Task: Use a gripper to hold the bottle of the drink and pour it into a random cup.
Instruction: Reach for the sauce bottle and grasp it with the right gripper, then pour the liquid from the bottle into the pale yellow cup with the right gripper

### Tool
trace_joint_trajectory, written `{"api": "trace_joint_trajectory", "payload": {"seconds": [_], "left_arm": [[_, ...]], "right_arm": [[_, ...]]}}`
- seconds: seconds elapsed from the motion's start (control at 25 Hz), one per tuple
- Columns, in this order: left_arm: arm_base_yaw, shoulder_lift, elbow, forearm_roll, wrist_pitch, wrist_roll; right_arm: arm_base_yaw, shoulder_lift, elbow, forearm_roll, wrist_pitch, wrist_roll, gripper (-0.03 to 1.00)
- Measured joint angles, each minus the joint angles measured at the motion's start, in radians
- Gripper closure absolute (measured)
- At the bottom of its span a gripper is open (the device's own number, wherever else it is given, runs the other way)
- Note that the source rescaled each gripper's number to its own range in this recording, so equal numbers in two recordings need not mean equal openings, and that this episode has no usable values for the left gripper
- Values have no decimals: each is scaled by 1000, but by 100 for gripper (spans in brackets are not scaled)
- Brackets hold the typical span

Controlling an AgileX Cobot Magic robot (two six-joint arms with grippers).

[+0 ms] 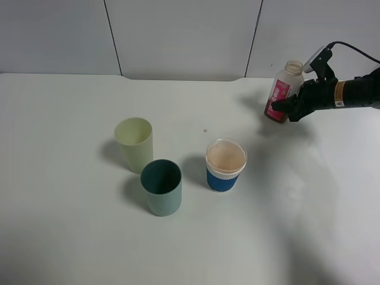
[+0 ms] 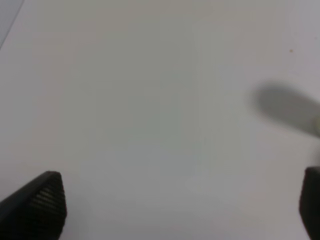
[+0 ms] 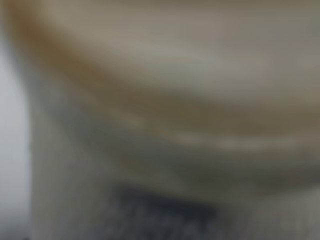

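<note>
Bottle point(image 1: 280, 92), tilted at the upper right of the frame, looks light, thin-walled, squashy and slick, so the right gripper point(image 1: 289, 108) clamped on its labelled lower body seems sensible, while the left gripper point(image 2: 180, 205) shows jaws wide.

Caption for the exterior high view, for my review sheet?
Right tool grips the tilted bottle, apart from the pale yellow-green cup, dark teal cup and blue-sleeved cup on the white table.

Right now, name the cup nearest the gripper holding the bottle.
The blue-sleeved clear cup: it stands rightmost of the three, closest to the right gripper and the bottle. The pale yellow-green cup and the dark teal cup sit farther left.
</note>
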Motion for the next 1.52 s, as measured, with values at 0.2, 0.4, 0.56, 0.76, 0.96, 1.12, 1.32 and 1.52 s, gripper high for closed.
{"api": "trace_joint_trajectory", "payload": {"seconds": [0.2,0.4,0.56,0.76,0.96,1.12,1.32,1.52], "left_arm": [[0,0,0,0,0,0],[0,0,0,0,0,0],[0,0,0,0,0,0],[0,0,0,0,0,0],[0,0,0,0,0,0],[0,0,0,0,0,0],[0,0,0,0,0,0],[0,0,0,0,0,0]], "right_arm": [[1,0,0,1,-1,0,94],[1,0,0,2,0,63,94],[15,-10,0,-4,7,175,94],[67,-75,0,-22,13,248,94],[156,-169,0,-23,34,288,94],[254,-228,0,-23,106,321,94],[391,-265,0,8,206,350,94],[504,-268,0,141,266,358,94]]}}
